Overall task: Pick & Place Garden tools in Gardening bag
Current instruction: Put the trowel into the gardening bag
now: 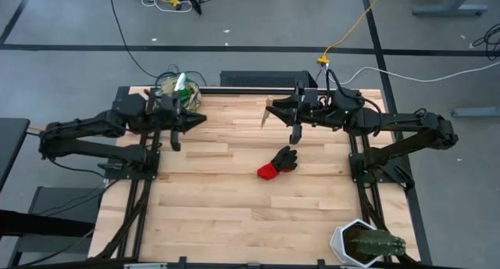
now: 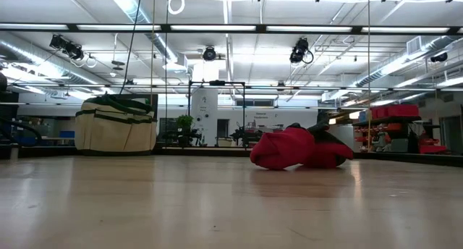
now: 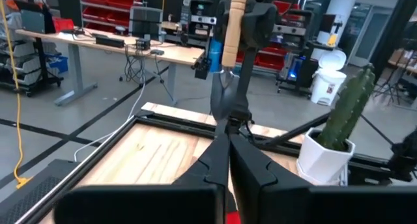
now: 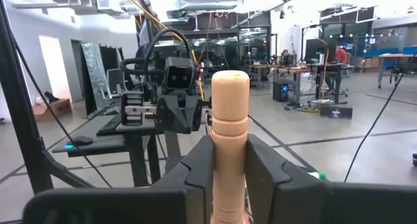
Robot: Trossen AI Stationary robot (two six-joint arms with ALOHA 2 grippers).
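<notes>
Holding tools, the gardening bag [image 1: 178, 90] sat behind the closed left gripper [image 1: 176, 142]; the right gripper [image 1: 295, 136] pinched one trowel [image 4: 229, 146]; one glove [image 1: 279, 162] lay loose.

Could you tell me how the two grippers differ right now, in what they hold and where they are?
The right gripper is shut on a wooden-handled trowel; the left gripper is shut on nothing. The right gripper hangs above the glove, mid-table; the left hangs beside the gardening bag, at the far left corner. Both are raised above the table.
</notes>
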